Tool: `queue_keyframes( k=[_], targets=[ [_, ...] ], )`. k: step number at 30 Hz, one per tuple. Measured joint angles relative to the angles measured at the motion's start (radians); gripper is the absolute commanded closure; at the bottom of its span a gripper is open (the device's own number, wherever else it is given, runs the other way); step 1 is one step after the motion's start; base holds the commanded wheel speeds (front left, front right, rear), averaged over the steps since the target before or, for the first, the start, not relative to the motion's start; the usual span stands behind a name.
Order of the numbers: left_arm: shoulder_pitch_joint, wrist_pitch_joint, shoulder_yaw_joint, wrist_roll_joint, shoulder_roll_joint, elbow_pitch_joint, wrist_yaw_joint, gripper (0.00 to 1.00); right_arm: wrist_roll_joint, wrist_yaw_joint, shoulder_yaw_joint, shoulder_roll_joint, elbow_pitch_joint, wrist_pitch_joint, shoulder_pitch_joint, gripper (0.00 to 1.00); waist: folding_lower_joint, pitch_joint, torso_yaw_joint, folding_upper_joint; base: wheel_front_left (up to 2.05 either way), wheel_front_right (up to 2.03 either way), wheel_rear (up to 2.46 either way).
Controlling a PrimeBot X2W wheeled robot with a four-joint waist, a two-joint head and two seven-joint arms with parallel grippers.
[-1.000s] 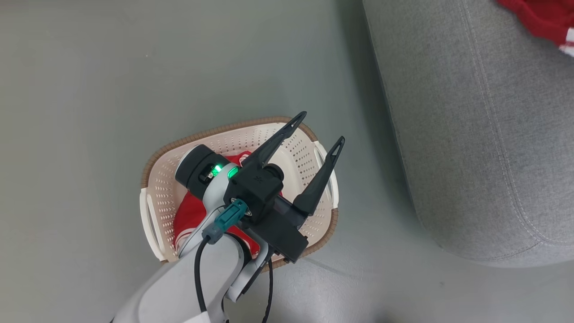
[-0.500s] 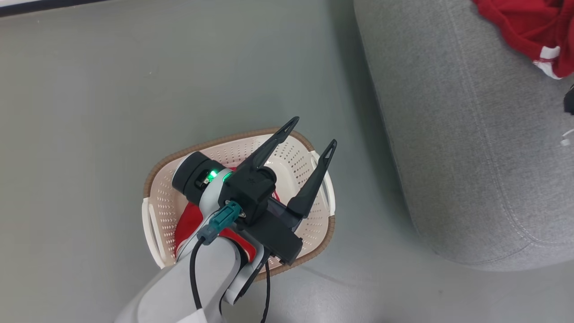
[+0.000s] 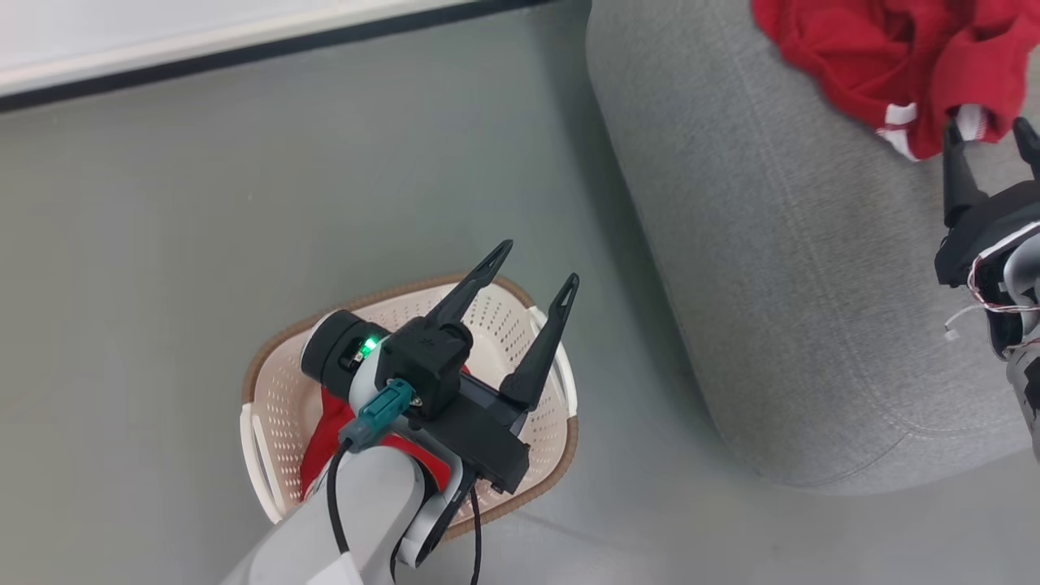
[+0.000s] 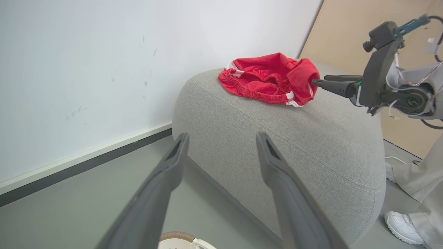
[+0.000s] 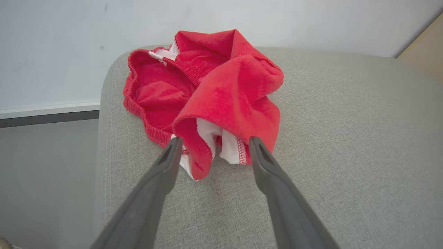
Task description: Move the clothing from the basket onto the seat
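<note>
Red shorts with white trim (image 3: 881,65) lie crumpled on top of the big grey seat (image 3: 772,284). My right gripper (image 3: 987,130) is open just in front of them. Its fingertips (image 5: 176,141) flank the shorts' (image 5: 214,90) white-trimmed hem without pinching it. Another red garment (image 3: 321,443) lies in the cream perforated basket (image 3: 280,406) on the floor, mostly hidden under my left arm. My left gripper (image 3: 540,264) hangs open and empty above the basket's far side. From the left wrist, its own fingers (image 4: 183,138) stand apart and point at the seat (image 4: 294,148), the shorts (image 4: 270,81) and the right gripper (image 4: 316,82).
Grey floor surrounds the basket and seat. A white wall with a dark baseboard (image 3: 244,49) runs behind them. A person's white shoe (image 4: 403,223) and pale trouser leg (image 4: 425,173) stand beside the seat's far end, near a tan panel (image 4: 346,27).
The head camera has shifted, bringing the wall, more of the shorts and my right gripper into view. My left gripper stays open above the basket.
</note>
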Motion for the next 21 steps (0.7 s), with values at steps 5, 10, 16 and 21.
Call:
queue_keyframes(
  k=[5, 10, 16, 21],
  targets=[
    [0.002, -0.021, 0.011, -0.013, -0.009, 0.035, -0.001, 0.00, -0.017, 0.006, 0.018, -0.001, -0.051, 0.000, 0.035, 0.00, 0.0000, -0.048, -0.009, 0.0000, 0.00, 0.00, 0.00],
    [0.018, -0.041, 0.023, -0.025, -0.021, 0.066, -0.001, 0.00, -0.027, 0.007, 0.027, -0.004, -0.092, 0.000, 0.061, 0.00, -0.0001, -0.092, -0.009, 0.0000, 0.00, 0.00, 0.00],
    [0.052, -0.063, 0.046, -0.038, -0.023, 0.118, -0.001, 0.00, -0.034, 0.011, 0.038, 0.002, -0.157, 0.000, 0.093, 0.00, -0.0001, -0.167, 0.006, -0.0001, 0.00, 0.00, 0.00],
    [0.089, -0.074, 0.081, -0.069, -0.013, 0.155, 0.002, 0.00, -0.035, 0.012, 0.049, 0.021, -0.208, 0.000, 0.141, 0.00, -0.0001, -0.234, 0.030, -0.0001, 0.00, 0.00, 0.00]
  ],
)
